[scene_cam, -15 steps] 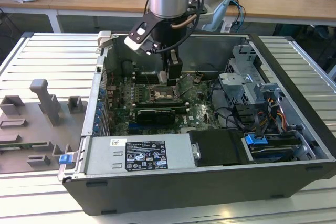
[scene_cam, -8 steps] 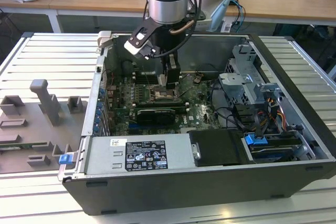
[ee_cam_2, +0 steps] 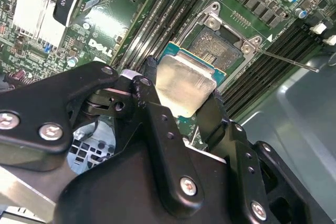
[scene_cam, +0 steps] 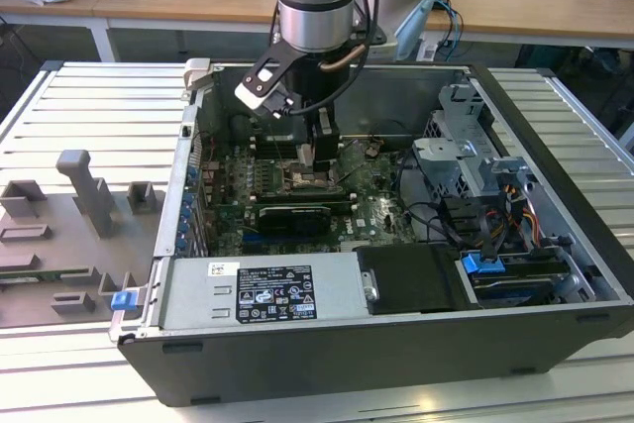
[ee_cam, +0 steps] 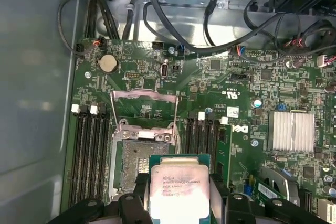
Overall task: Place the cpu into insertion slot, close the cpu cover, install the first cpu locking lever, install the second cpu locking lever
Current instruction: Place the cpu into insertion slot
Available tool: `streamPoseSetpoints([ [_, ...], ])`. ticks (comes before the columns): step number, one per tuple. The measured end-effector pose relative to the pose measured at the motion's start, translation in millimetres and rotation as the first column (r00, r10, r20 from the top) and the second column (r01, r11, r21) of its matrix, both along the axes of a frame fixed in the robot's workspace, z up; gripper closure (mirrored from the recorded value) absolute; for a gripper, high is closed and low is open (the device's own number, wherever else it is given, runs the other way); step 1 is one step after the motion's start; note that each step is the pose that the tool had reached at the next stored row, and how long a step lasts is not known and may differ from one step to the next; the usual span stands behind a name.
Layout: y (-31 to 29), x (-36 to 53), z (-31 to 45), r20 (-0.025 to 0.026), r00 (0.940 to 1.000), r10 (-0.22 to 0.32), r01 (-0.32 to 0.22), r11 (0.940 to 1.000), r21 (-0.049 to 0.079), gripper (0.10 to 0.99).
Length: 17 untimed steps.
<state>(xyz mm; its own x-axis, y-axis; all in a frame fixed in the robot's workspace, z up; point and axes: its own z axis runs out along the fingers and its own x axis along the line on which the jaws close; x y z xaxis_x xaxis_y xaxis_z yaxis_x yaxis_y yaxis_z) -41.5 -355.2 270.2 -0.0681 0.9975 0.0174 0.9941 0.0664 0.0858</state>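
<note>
Near the square insertion slot (ee_cam_2: 218, 43), black jaws clamp the silvery cpu (ee_cam_2: 184, 85).

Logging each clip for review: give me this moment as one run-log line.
gripper: shut on cpu | cpu: held close to insertion slot, not seated | insertion slot: empty | cpu cover: open

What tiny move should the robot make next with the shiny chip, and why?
Probably slide the cpu sideways until it sits squarely over the insertion slot. The gripper holds it, and in both wrist views it overlaps just part of the bare slot; the cpu cover is flipped open.
</note>
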Motion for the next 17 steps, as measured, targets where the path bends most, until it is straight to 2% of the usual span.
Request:
streamPoseSetpoints([
  [9,1.4,-0.1,-2.5,0.0002,1.0,-0.001,0.001,1.0,0.0,0.545],
  [12,7.6,0.1,-8.6,0.0002,0.9999,-0.012,0.012,0.9999,0.0,0.545],
  [13,15.6,-0.2,-13.3,0.0002,0.9999,-0.012,0.012,0.9999,0.0,0.545],
  [14,21.2,-0.7,-16.4,0.0003,0.9999,-0.012,0.012,0.9999,0.0,0.545],
  [16,26.1,-1.9,-20.1,0.0002,0.9999,-0.012,0.012,0.9999,0.0,0.545],
  [17,28.6,-2.8,-24.3,0.0004,0.9998,-0.019,0.019,0.9998,0.0,0.545],
])
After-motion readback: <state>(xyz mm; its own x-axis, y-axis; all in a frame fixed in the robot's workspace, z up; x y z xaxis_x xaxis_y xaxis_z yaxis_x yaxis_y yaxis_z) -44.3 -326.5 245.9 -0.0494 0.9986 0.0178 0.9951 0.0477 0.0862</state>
